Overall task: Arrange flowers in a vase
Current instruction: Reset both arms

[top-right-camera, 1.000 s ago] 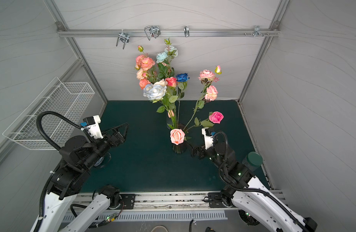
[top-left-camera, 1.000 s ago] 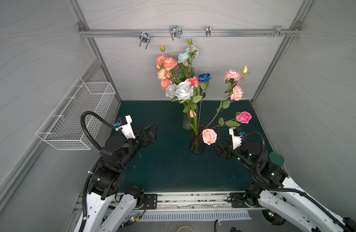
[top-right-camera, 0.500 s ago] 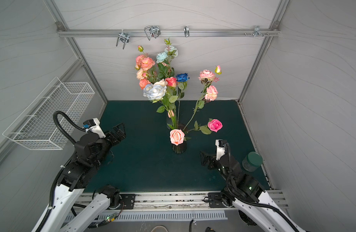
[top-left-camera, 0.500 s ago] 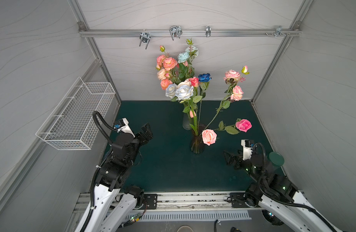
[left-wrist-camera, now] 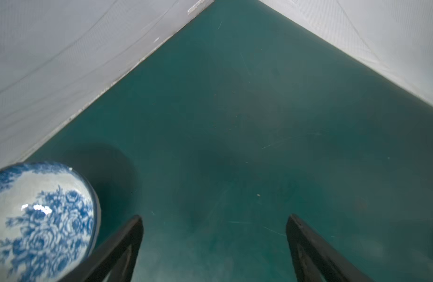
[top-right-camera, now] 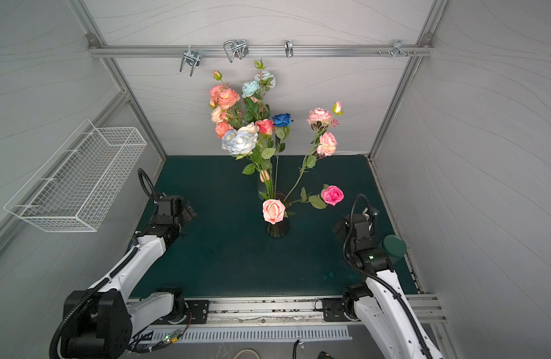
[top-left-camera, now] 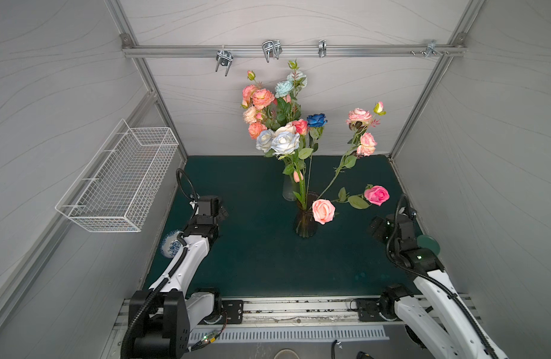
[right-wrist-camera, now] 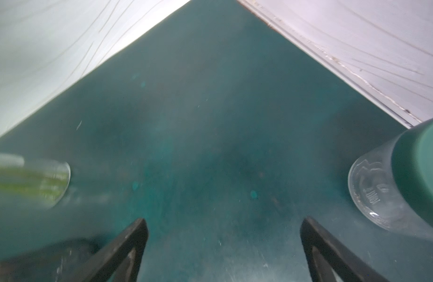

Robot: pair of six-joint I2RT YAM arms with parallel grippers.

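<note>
Flowers [top-left-camera: 286, 142]: all standing in vases at mid-mat; none lies on the dark green mat [top-left-camera: 261, 258].
Dark glass vase [top-left-camera: 305, 222]: upright at the centre, green stems fanning up out of it.
Clear vase [top-left-camera: 289, 189]: just behind the dark one, partly hidden by leaves; I cannot tell which stems belong to which vase.
Tall bunch: peach and pink blooms high against the back wall, white and pale blue roses below them, deep blue rose [top-left-camera: 316, 120] on the bunch's right side.
Leaning spray [top-left-camera: 359, 115]: pink blooms on a long stem tilted out to the right.
Low blooms: peach-pink rose [top-left-camera: 323, 211] droops over the dark vase's rim; hot pink rose [top-left-camera: 376, 195] reaches out sideways to its right.
Left gripper [left-wrist-camera: 214, 244]: fingers spread wide, nothing between them, over bare mat; blue-and-white porcelain jar [left-wrist-camera: 42, 217] close beside it.
Right gripper [right-wrist-camera: 222, 246]: fingers spread wide and empty, over bare mat; green-lidded clear jar [right-wrist-camera: 386, 193] nearby.
Both arms: low at the mat's sides, well apart from the vases.
Wire basket [top-left-camera: 119, 183]: hangs on the left wall.
</note>
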